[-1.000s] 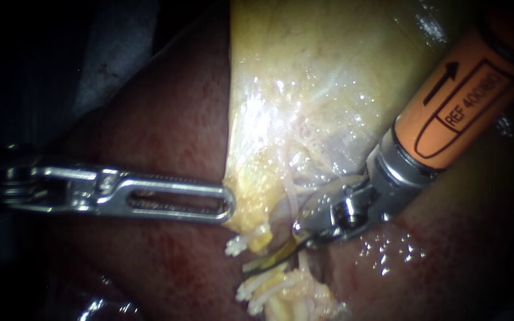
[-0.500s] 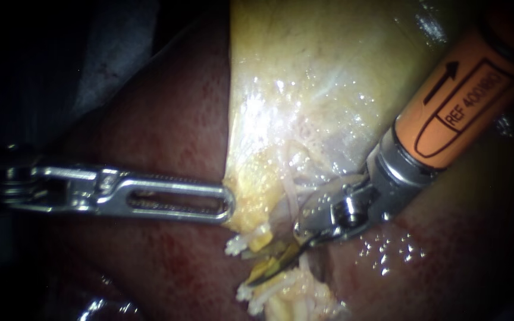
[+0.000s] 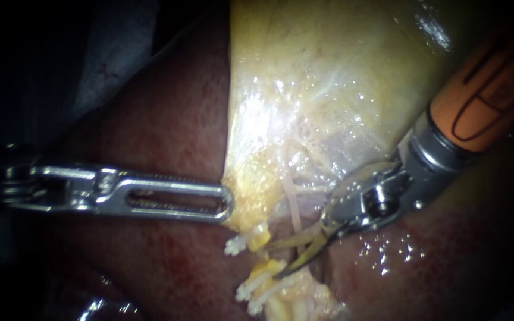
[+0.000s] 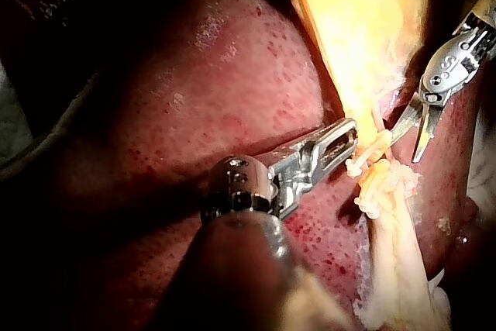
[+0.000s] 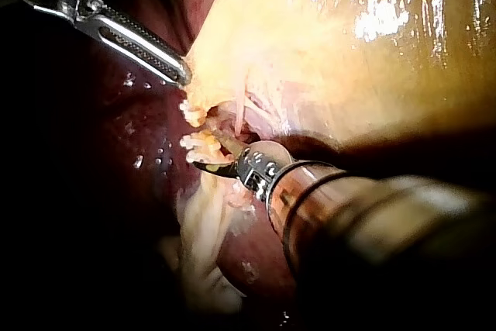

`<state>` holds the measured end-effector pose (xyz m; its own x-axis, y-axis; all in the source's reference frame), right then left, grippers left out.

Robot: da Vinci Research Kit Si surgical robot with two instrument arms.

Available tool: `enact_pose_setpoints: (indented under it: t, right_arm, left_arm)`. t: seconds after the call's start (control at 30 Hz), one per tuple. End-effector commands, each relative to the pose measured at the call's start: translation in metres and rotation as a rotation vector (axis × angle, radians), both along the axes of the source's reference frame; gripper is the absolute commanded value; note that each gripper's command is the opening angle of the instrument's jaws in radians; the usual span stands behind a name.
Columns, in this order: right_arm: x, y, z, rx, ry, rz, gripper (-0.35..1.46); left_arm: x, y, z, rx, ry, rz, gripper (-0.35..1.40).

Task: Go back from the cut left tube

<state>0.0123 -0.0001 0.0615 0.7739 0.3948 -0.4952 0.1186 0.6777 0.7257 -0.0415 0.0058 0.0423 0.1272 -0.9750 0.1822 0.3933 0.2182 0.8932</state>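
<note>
The left tube lies cut in two, one yellow stump (image 3: 261,239) under the gallbladder (image 3: 316,77) and the other stump (image 3: 273,267) just below it. White clips (image 3: 235,245) sit on the upper stump, and more clips (image 3: 252,291) on the lower one. My right instrument (image 3: 282,260) comes in from the upper right on an orange shaft. Its curved blades are open just right of the gap; the left wrist view shows the same (image 4: 404,149). My left instrument (image 3: 227,205) is shut on the gallbladder's lower edge.
Dark red liver (image 3: 168,119) lies under and around both instruments. Pale fatty tissue (image 3: 292,300) runs down from the lower stump. A thin whitish strand (image 3: 292,208) hangs between the gallbladder and the right instrument's wrist.
The right instrument's blades closed on the tube between the clips. The tube now lies parted, and the instrument has drawn back up and to the right with its blades open. The left instrument has stayed still.
</note>
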Motion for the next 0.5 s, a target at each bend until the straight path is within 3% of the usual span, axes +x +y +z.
enact_pose_setpoints:
  t: [0.03,0.17,0.23,0.5]
  right_arm:
    - [-0.0004,0.0002,-0.0002,-0.001,0.001,0.004,0.49]
    - [-0.0022,0.0015,-0.0015,-0.017,0.005,0.027,0.49]
    - [-0.0032,0.0023,-0.0023,-0.049,0.008,0.061,0.49]
    - [-0.0069,0.0055,-0.0052,-0.078,0.012,0.097,0.49]
  left_arm:
    - [0.0,0.0,0.0,0.0,0.0,0.0,-0.35]
    - [0.0,0.0,0.0,0.0,0.0,0.0,-0.35]
    - [0.0,0.0,0.0,0.0,0.0,0.0,-0.35]
    - [0.0,0.0,0.0,0.0,0.0,0.0,-0.35]
